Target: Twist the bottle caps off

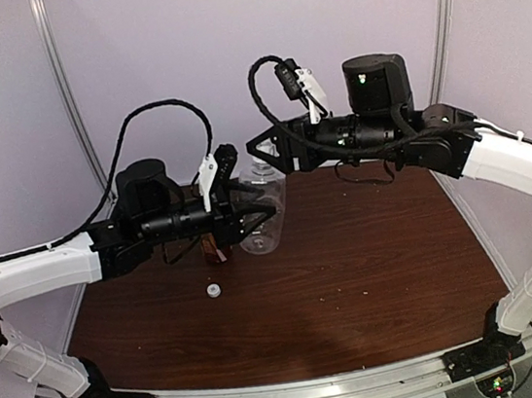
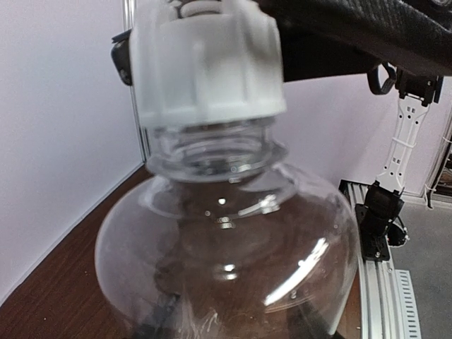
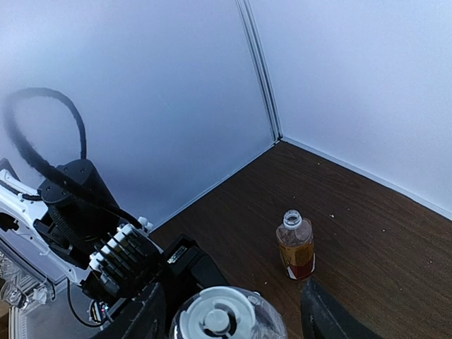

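Two holds matter: my right gripper (image 3: pixel 230 293) straddles the cap (image 3: pixel 215 318), jaws open and clear of it, while my left gripper (image 1: pixel 253 210) clamps the clear bottle (image 2: pixel 226 268) at the table's (image 3: pixel 367 233) back. If I close off-centre the cap may slip, or the bottle may twist in the clamp.

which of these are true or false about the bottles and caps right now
1. The clear bottle has its cap on. True.
2. The amber bottle is capped. False: its neck is open.
3. A loose cap lies on the table. True.
4. The amber bottle lies on its side. False: it stands upright.
5. The left gripper holds the clear bottle. True.
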